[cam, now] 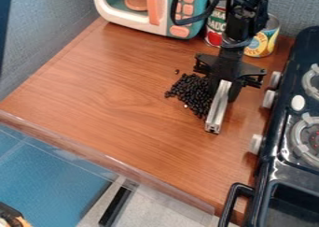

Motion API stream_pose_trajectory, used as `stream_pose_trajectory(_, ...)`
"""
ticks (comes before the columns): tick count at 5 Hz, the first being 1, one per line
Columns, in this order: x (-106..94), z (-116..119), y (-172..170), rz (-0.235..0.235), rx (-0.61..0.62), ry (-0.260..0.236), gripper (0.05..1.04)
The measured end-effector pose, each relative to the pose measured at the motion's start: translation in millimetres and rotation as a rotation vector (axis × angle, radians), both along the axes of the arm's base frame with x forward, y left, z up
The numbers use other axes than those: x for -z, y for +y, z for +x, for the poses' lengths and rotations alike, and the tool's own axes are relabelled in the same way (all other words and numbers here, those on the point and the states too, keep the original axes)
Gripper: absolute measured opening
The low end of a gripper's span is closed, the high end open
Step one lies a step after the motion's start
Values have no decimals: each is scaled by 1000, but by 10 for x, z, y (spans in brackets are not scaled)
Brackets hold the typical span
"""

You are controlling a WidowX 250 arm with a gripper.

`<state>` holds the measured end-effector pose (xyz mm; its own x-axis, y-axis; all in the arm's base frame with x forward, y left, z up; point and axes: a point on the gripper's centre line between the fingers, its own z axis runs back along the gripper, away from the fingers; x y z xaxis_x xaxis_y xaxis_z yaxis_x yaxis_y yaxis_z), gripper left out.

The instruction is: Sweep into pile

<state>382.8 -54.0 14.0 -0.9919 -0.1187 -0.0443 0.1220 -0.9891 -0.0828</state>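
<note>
The robot arm was black all over, built of chunky, angular sections, with paler glints along its edges. A thick black cable bowed out from its side in a smooth loop. Below the narrow wrist, the black gripper had a broad, winged body with knobbly, jagged-looking ends.

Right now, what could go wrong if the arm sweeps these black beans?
The metal bar sits right against the black beans, so a quick push might scatter them. One stray bean lies apart toward the toy microwave and could be missed. A wide swing of the gripper might bump the stove knobs.
</note>
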Motion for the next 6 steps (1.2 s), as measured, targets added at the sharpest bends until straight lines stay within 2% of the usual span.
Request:
stream_pose_trajectory(3,10,43,267,-7,-87,-35,377)
stream_pose_trajectory(4,3,66,407,-11,-159,-52,377)
stream_pose_trajectory(6,4,71,548,-13,-200,-56,377)
